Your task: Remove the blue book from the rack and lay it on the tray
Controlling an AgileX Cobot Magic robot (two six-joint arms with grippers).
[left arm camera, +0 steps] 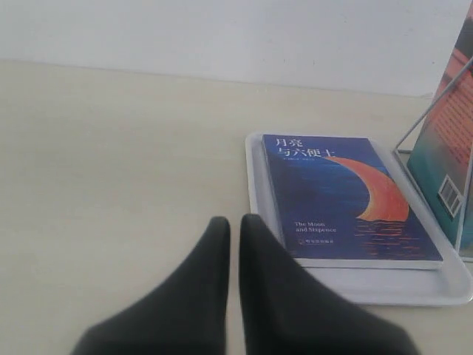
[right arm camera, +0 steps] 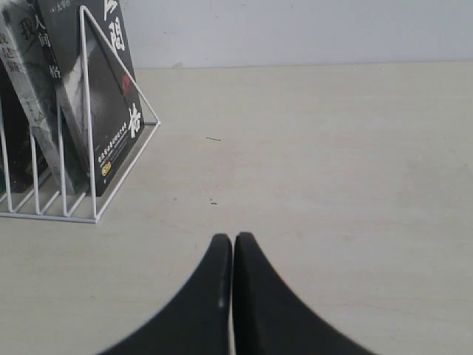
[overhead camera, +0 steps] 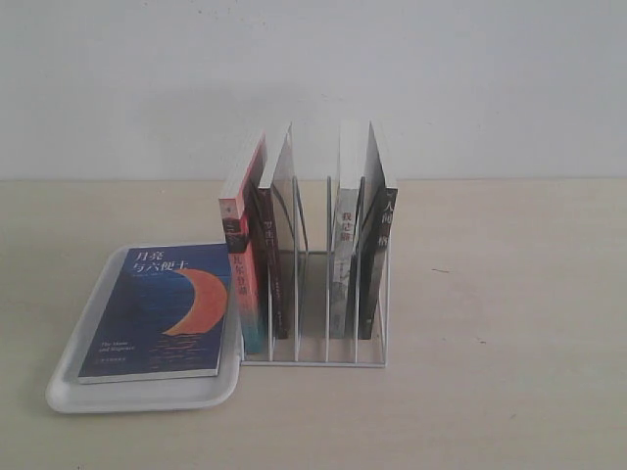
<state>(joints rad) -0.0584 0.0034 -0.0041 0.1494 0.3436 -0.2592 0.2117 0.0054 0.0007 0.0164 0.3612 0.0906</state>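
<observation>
The blue book (overhead camera: 162, 308) with its orange crescent lies flat, cover up, on the white tray (overhead camera: 78, 397) left of the rack (overhead camera: 313, 357); it shows too in the left wrist view as the blue book (left arm camera: 344, 196) on the tray (left arm camera: 384, 285). My left gripper (left arm camera: 235, 222) is shut and empty, hovering over bare table beside the tray's corner. My right gripper (right arm camera: 233, 240) is shut and empty, over bare table away from the rack (right arm camera: 89, 214). Neither gripper shows in the exterior view.
In the rack stand a pink-red covered book (overhead camera: 240, 264), a dark-spined book (overhead camera: 272, 264) and two more books (overhead camera: 358, 255) in the right-hand slots. Light wooden table (overhead camera: 509, 323) runs to a white wall behind.
</observation>
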